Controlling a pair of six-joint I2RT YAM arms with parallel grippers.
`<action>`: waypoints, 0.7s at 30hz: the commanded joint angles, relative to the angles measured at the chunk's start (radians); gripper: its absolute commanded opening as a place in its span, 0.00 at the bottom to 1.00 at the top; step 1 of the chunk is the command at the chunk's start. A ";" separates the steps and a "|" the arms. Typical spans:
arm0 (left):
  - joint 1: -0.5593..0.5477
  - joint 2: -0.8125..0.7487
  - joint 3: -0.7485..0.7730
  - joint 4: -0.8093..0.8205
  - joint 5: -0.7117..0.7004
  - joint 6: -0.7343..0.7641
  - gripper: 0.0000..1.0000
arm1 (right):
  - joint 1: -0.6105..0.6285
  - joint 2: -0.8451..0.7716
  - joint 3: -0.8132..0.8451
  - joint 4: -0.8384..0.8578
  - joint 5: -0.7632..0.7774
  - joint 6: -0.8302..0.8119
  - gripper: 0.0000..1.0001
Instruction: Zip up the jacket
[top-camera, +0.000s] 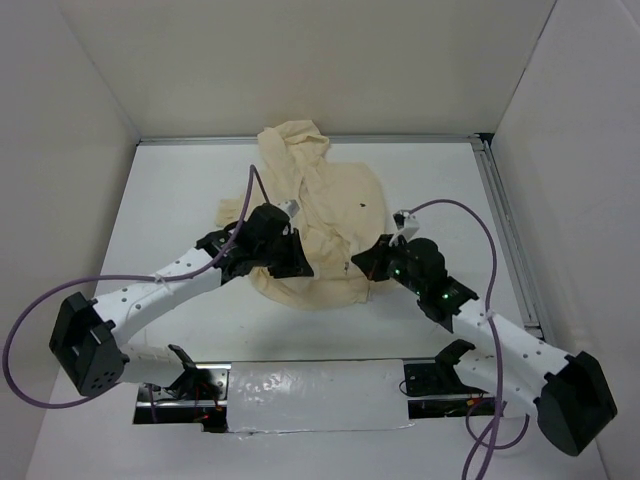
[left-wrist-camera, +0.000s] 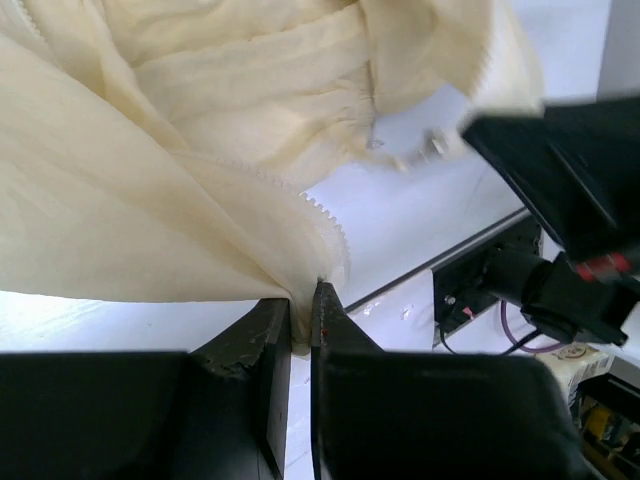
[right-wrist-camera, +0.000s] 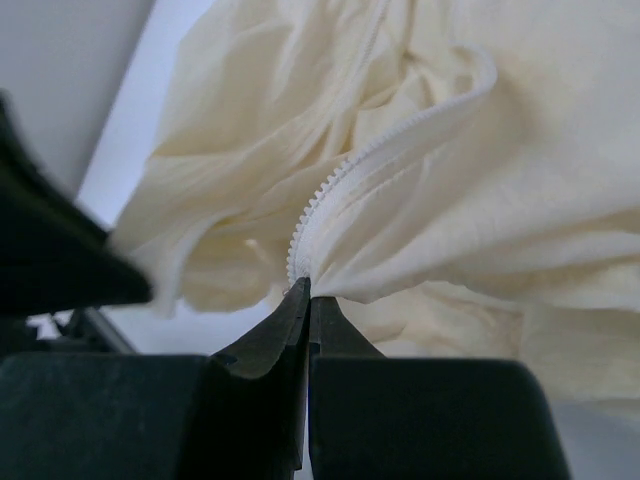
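Note:
The cream jacket (top-camera: 335, 215) lies crumpled mid-table, hood toward the far wall, a tiny dark spot on its chest. My left gripper (top-camera: 290, 262) is at its lower left hem. In the left wrist view that gripper (left-wrist-camera: 303, 312) is shut on a pinch of the jacket's (left-wrist-camera: 150, 200) fabric just below a run of zipper teeth (left-wrist-camera: 325, 215). My right gripper (top-camera: 372, 262) is at the lower right hem. Seen from the right wrist, it (right-wrist-camera: 306, 290) is shut on the jacket's (right-wrist-camera: 480, 200) front edge where the zipper teeth (right-wrist-camera: 400, 140) begin. The front is open at the bottom.
The white table (top-camera: 180, 200) is walled on three sides, with a metal rail (top-camera: 505, 230) along the right. A taped strip (top-camera: 310, 395) and dark brackets sit at the near edge. Purple cables (top-camera: 470, 215) loop off both arms.

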 joint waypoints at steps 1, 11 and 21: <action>-0.008 0.005 0.003 0.061 -0.030 -0.072 0.00 | 0.010 -0.104 -0.040 0.082 -0.168 0.044 0.00; -0.016 -0.140 -0.102 0.319 -0.042 -0.073 0.00 | 0.008 -0.149 -0.080 0.203 -0.314 0.212 0.00; -0.019 -0.171 -0.129 0.426 -0.012 0.000 0.00 | 0.004 -0.114 -0.048 0.269 -0.312 0.285 0.00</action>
